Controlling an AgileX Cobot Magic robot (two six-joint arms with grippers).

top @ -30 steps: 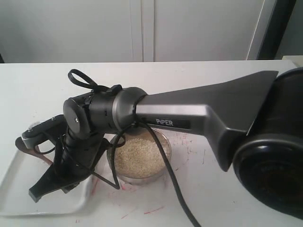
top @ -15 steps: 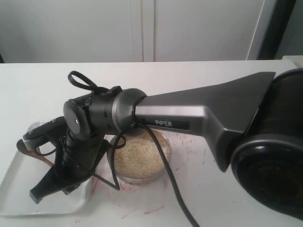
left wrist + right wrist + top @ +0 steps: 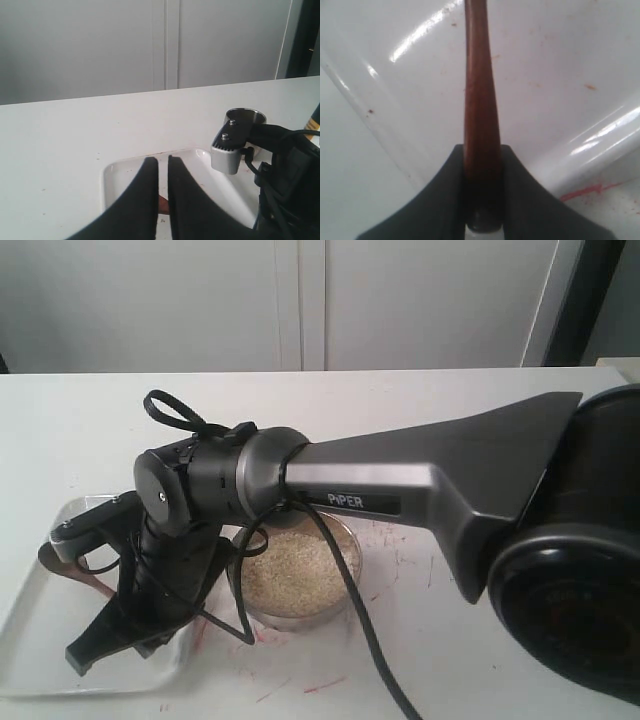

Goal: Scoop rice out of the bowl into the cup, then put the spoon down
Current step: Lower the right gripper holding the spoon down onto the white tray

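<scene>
Where the right arm (image 3: 400,480) reaches across to the lower left of the ext. view, items are as follows.

1. Right hand (image 3: 482,152): pinching the spoon (image 3: 481,100) by its slim handle, a finger pressed on each side of the wood. Handle is reddish-brown and glossy, running fwd from the fingers over the tray floor. Whether it touches the tray: can't tell.
2. Tray (image 3: 30,640): white, rectangular, lower left of ext. view, on the table (image 3: 100,420). The right hand hangs over it.
3. Bowl (image 3: 352,578): round, steel, lower centre of ext. view, just right of the tray and partly under the arm's wrist. Holds rice (image 3: 290,580), off-white grains filling most of it.
4. Cable (image 3: 370,640): black, drapes from the arm across the bowl's right side to the bottom edge.
5. Cup (image 3: 245,115): small, steel, only the rim shows, in the left wrist view. It stands behind the right arm's silver block (image 3: 226,150), near the tray's corner. Contents not visible.
6. Left hand (image 3: 163,200): fingers nearly pressed together, a thin slit between them, pointing toward the tray.
7. Red marks (image 3: 325,682): smears on the table in front of and right of the bowl.
</scene>
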